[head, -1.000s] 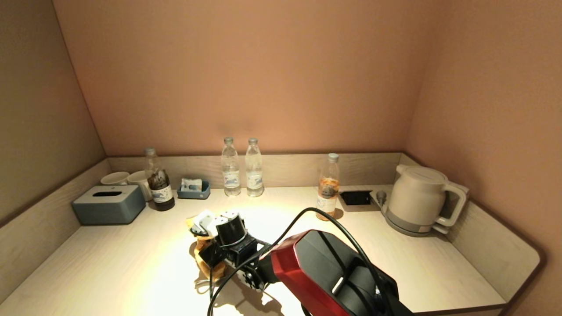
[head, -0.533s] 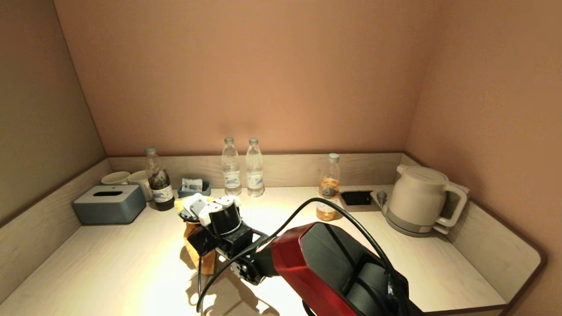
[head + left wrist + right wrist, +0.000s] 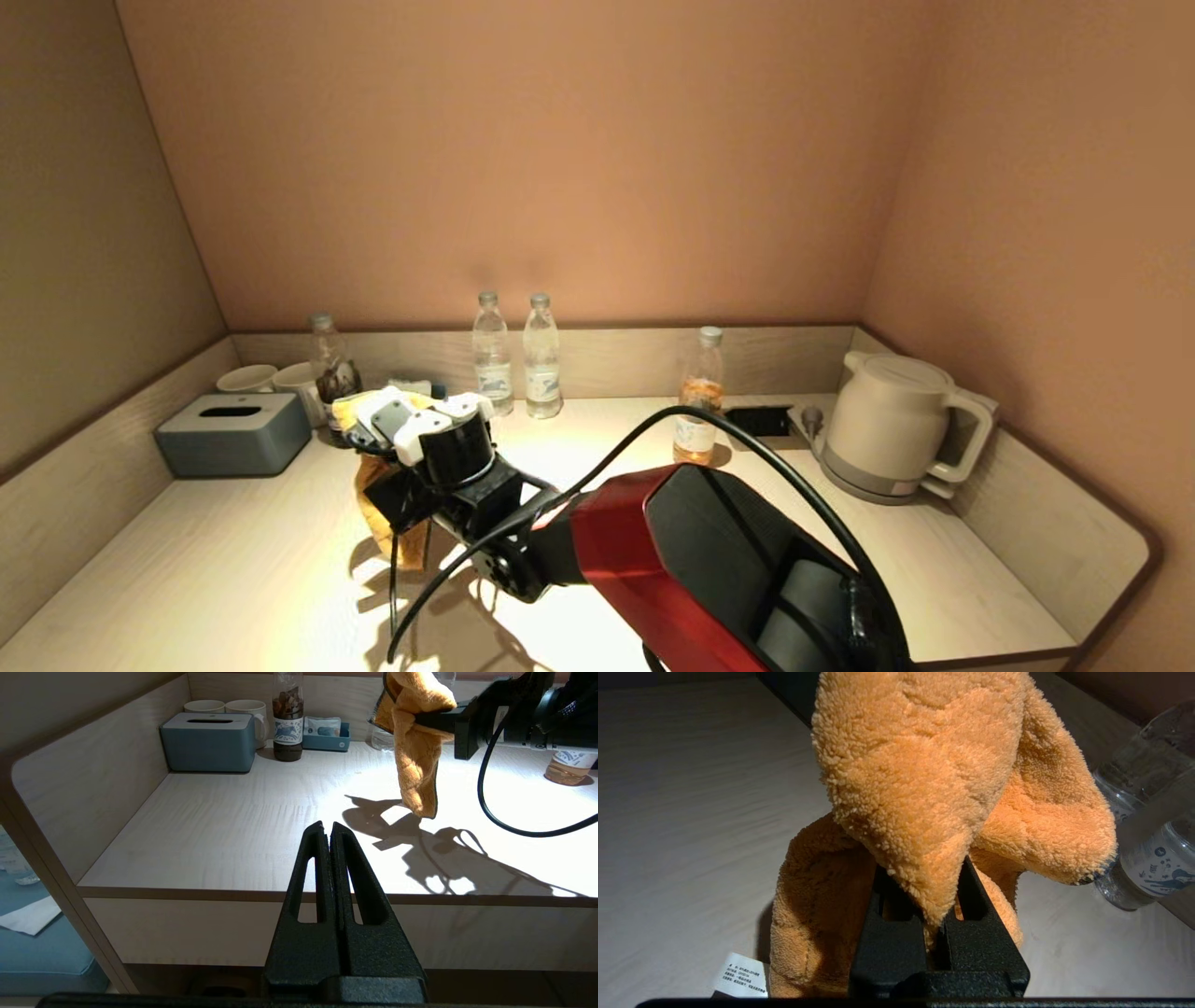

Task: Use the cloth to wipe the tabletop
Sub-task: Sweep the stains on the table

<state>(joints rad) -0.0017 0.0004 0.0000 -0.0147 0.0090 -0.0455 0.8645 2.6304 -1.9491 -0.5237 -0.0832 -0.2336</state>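
Note:
My right gripper (image 3: pixel 369 443) is shut on an orange fleece cloth (image 3: pixel 383 509) and holds it in the air above the left-middle of the pale wooden tabletop (image 3: pixel 233 579). The cloth (image 3: pixel 416 751) hangs down free, its lower end just above the table and its shadow. In the right wrist view the cloth (image 3: pixel 924 788) drapes over the gripper (image 3: pixel 931 891), hiding its fingertips; a white label (image 3: pixel 740 975) hangs from it. My left gripper (image 3: pixel 327 828) is shut and empty, parked before the table's front edge, out of the head view.
Along the back stand a blue-grey tissue box (image 3: pixel 231 434), two white cups (image 3: pixel 271 378), a dark bottle (image 3: pixel 327 369), two clear water bottles (image 3: pixel 513 359), an amber-filled bottle (image 3: pixel 698 401), a small blue tray (image 3: pixel 325 735) and a white kettle (image 3: pixel 887 420). A black socket plate (image 3: pixel 758 422) sits beside the kettle.
My right gripper has lifted the cloth almost straight up, so it now hangs clear of the table near the dark bottle.

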